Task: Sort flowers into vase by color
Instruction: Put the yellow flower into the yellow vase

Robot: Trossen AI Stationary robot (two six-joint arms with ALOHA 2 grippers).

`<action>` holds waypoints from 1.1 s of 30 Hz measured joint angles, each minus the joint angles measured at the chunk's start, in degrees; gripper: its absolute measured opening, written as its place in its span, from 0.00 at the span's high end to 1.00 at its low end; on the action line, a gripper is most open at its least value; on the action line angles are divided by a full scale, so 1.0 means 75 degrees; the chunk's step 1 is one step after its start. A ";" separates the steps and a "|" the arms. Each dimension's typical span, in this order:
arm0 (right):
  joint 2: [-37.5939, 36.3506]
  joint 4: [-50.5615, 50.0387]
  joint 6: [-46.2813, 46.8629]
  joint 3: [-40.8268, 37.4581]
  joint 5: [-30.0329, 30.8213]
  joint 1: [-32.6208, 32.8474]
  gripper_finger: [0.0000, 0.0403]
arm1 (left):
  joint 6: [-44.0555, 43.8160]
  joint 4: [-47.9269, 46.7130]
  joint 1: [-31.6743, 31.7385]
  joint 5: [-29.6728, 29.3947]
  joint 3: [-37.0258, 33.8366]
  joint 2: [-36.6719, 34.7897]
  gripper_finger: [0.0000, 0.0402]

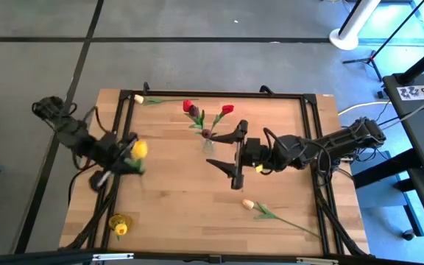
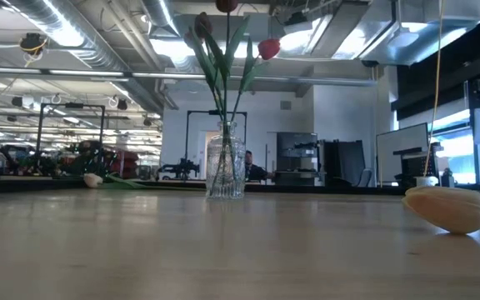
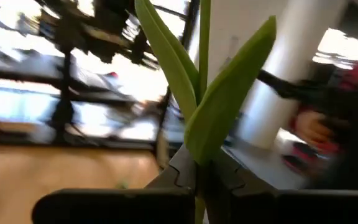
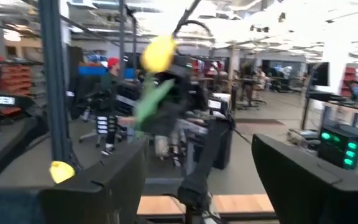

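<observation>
Left gripper (image 3: 201, 186) clamping yellow tulip (image 1: 138, 149) stem, stem running upright | right gripper (image 1: 235, 156) gaping empty, mid-table | yellow-flower vase (image 1: 121, 223) lying nearer left arm

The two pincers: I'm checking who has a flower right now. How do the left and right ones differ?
The left pincer is shut on the yellow tulip, its stem clamped between the fingers; the right pincer is open and holds nothing. The left one is at the table's left edge; the right one is near the middle, beside the vase. Both are dark, two-fingered.
</observation>
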 joint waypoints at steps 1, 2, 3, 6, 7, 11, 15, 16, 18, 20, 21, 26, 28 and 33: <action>0.0000 -0.0057 0.0001 -0.0001 0.0144 0.0014 0.29 | -0.0174 -0.0203 -0.0297 0.0010 0.0000 -0.0038 0.99; 0.0000 -0.0134 -0.0002 0.0001 0.0270 0.0021 0.29 | -0.0328 -0.0407 -0.0612 0.0018 0.0000 -0.0038 0.99; 0.0000 -0.0221 0.0000 -0.0001 0.0401 0.0064 0.29 | -0.0491 -0.0607 -0.0908 0.0030 0.0000 -0.0029 0.99; 0.0006 -0.0313 -0.0006 -0.0001 0.0768 0.0105 0.29 | -0.1018 -0.1177 -0.1788 0.0061 0.0000 0.0114 0.99; 0.0006 -0.0310 -0.0005 -0.0001 0.0822 0.0106 0.29 | -0.1158 -0.1303 -0.2064 0.0005 0.0000 0.0165 0.99; 0.0006 -0.0310 0.0261 -0.0001 0.0958 0.0107 0.29 | -0.1158 -0.1483 -0.3115 -0.0435 -0.0003 0.0157 0.99; 0.0006 -0.0398 0.0858 -0.0001 0.1220 0.0105 0.29 | -0.1289 -0.2527 -0.3938 -0.1174 0.0000 -0.0097 1.00; 0.0009 -0.0410 0.0992 -0.0001 0.1254 0.0105 0.29 | -0.1349 -0.2692 -0.4096 -0.1364 -0.0001 -0.0145 1.00; 0.0009 -0.0414 0.1214 -0.0001 0.1255 0.0105 0.29 | -0.1348 -0.2714 -0.4363 -0.1649 -0.0003 -0.0224 1.00; 0.0009 -0.0427 0.1403 -0.0001 0.1261 0.0105 0.29 | -0.1226 -0.2702 -0.4558 -0.1806 -0.0003 -0.0249 1.00; 0.0009 -0.0441 0.1462 -0.0001 0.1265 0.0105 0.29 | -0.1193 -0.2722 -0.4644 -0.1889 -0.0003 -0.0279 1.00; 0.0009 -0.0483 0.1653 -0.0001 0.1386 0.0105 0.29 | -0.1175 -0.2352 -0.5094 -0.2504 -0.0138 -0.0288 1.00; 0.0009 -0.0493 0.1658 -0.0001 0.1474 0.0107 0.29 | -0.1003 -0.1729 -0.5323 -0.2734 -0.0480 -0.0356 1.00; 0.0009 -0.0489 0.1821 -0.0001 0.1607 0.0093 0.29 | -0.0691 -0.0173 -0.5792 -0.2750 -0.1562 -0.0555 1.00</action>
